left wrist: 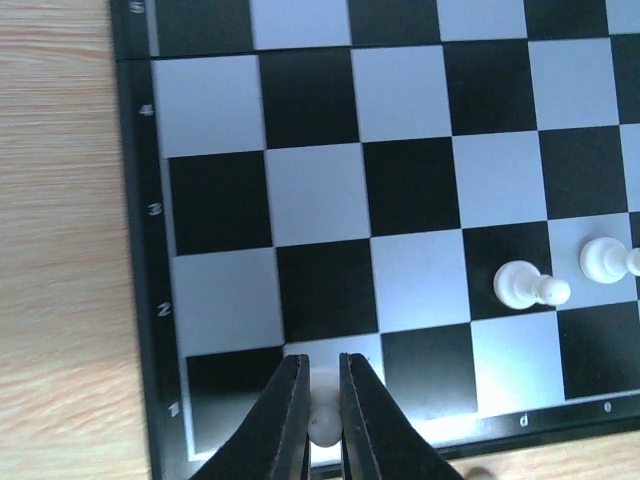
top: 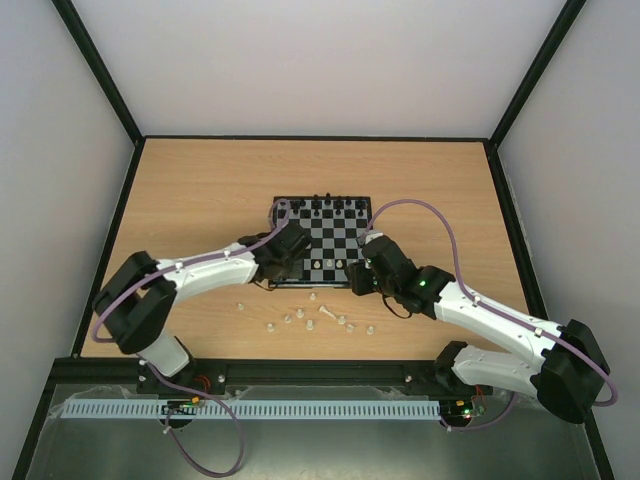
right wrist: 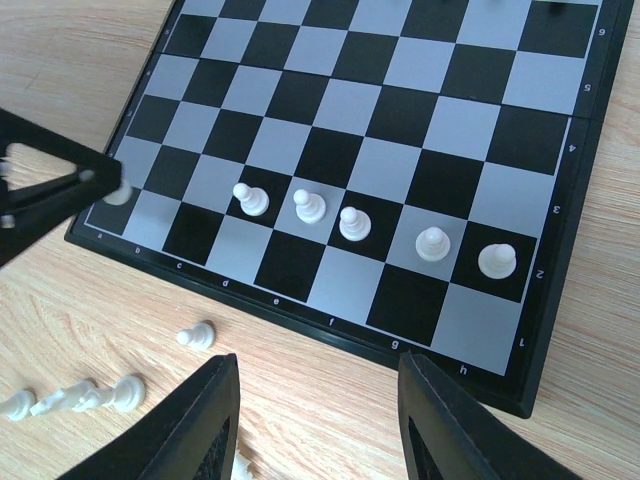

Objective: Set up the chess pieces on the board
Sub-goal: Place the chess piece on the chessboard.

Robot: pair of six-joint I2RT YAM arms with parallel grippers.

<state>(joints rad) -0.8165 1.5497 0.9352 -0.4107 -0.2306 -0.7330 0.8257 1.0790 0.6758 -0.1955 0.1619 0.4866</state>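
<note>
Left claw (left wrist: 322, 368) pinches a white piece (left wrist: 323, 425) at the board's (left wrist: 410, 190) back row, second square from the corner, apparently seating it; type unclear. Five pawns (right wrist: 308, 205) stand in the second row. Spare pieces (top: 300, 318) lie on the table (top: 200, 190) nearby. Right claw (right wrist: 320, 420) is spread, empty, probably poised to fetch one.

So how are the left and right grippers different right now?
The left gripper is shut on a white piece; the right gripper is open and empty. The left gripper is over the board's near row; the right gripper is over the table beside it. Both are black.
</note>
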